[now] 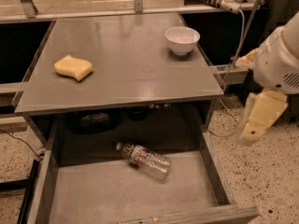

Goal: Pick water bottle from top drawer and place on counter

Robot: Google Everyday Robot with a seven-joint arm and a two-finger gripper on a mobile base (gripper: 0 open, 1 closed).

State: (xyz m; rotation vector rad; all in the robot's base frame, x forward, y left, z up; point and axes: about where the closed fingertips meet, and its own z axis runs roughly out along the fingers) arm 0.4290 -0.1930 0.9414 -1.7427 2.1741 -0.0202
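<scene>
The water bottle lies on its side on the floor of the open top drawer, near the back and a little right of centre. Its white cap points to the back left. The grey counter is above and behind the drawer. My gripper hangs at the right edge of the view. It is outside the drawer's right wall, over the speckled floor and well apart from the bottle. It holds nothing that I can see.
A yellow sponge lies on the counter's left side. A white bowl stands at its back right. Dark objects sit in the shadow under the counter behind the drawer. A cable and a power strip are at the back right.
</scene>
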